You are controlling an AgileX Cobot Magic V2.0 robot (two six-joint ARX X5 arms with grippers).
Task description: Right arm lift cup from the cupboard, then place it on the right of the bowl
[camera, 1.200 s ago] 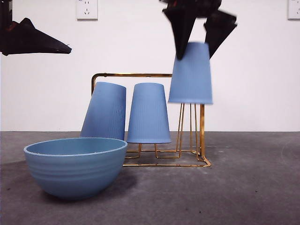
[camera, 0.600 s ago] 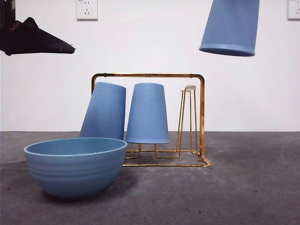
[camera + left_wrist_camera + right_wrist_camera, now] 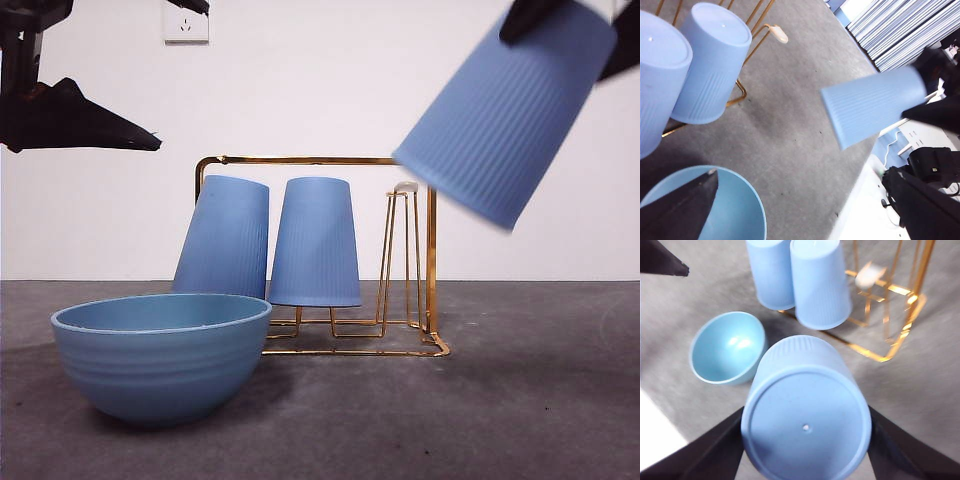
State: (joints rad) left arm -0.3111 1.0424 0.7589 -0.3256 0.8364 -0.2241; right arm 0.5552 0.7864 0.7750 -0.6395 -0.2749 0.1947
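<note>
My right gripper (image 3: 805,440) is shut on the base of a ribbed blue cup (image 3: 805,410). The cup (image 3: 505,120) hangs tilted in the air, high at the right of the front view, its mouth pointing down and left. It is clear of the gold wire cupboard (image 3: 320,160), above and to the right of the rack. The light-blue bowl (image 3: 160,360) stands on the table in front of the cupboard's left end. My left gripper (image 3: 130,130) hovers open, high above the bowl (image 3: 735,200).
Two more blue cups (image 3: 225,240) (image 3: 315,245) sit upside down on the cupboard's pegs, the left one leaning. The rightmost peg (image 3: 403,190), white-tipped, is bare. Grey table surface (image 3: 540,400) lies right of the bowl and in front of the rack.
The cup rose off the rightmost peg, went up and to the right, and now hangs lower, larger in view and strongly tilted. The left arm has barely moved.
</note>
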